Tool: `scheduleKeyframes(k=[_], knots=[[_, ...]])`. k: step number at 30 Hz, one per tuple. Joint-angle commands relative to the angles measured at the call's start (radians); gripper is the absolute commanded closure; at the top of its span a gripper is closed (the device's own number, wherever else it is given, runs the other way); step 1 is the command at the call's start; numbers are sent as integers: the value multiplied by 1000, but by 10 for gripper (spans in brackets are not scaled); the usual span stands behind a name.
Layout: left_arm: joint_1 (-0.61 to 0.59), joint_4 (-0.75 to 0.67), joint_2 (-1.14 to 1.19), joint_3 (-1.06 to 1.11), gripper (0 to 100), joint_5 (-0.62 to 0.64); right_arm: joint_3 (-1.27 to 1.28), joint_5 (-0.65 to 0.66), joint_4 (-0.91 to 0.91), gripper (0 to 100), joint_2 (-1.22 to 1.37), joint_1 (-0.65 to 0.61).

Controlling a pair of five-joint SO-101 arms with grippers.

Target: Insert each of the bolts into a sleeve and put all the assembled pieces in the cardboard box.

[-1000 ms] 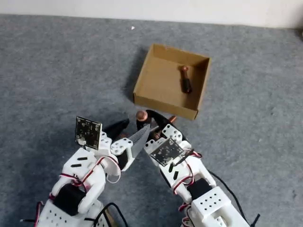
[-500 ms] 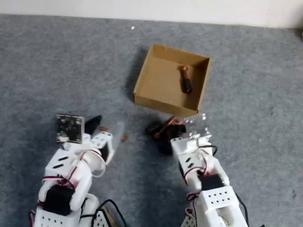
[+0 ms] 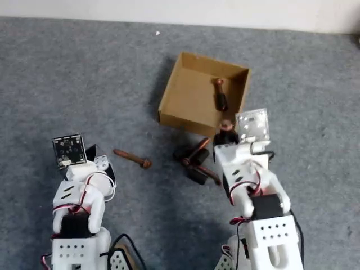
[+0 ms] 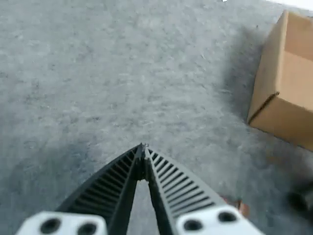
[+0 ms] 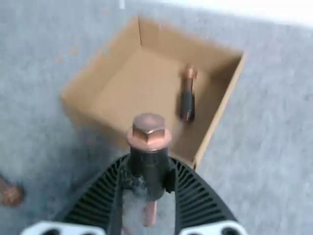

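- Step in hand (my judgement): drop-off of the held piece into the box.
- The right gripper is clamped on the piece's black sleeve, with the copper bolt head up. In the high view it hangs at 5 o'clock of the box centre, about over the near wall.
- To do it well: carry toward 12 o'clock until the piece is fully past the wall, lower, and only then release. Keep it upright so the bolt cannot slide out of its sleeve.
- Aim for the bare floor at 9 o'clock of the boxed piece, so the two do not knock.
- Left gripper: fingers together, nothing between them. It sits at 8 o'clock of the box, well apart from it.
- Count, assembled: two, one held and one in the box.
- Count, unassembled: one loose bolt lies on the carpet at 9 o'clock of the pile.
- The pile looks like two bolts and three sleeves, but the overlap makes that count uncertain.
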Motion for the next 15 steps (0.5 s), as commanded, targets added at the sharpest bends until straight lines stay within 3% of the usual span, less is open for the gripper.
scheduleKeyframes(k=[1,11,15], knots=[[-13,-140,-12,30,970,6,-199,-6,-1,994,130,13],[-15,-138,-12,28,970,5,-518,-6,-403,994,816,13],[-53,-143,-12,30,970,5,-668,-6,-446,994,1089,12]])
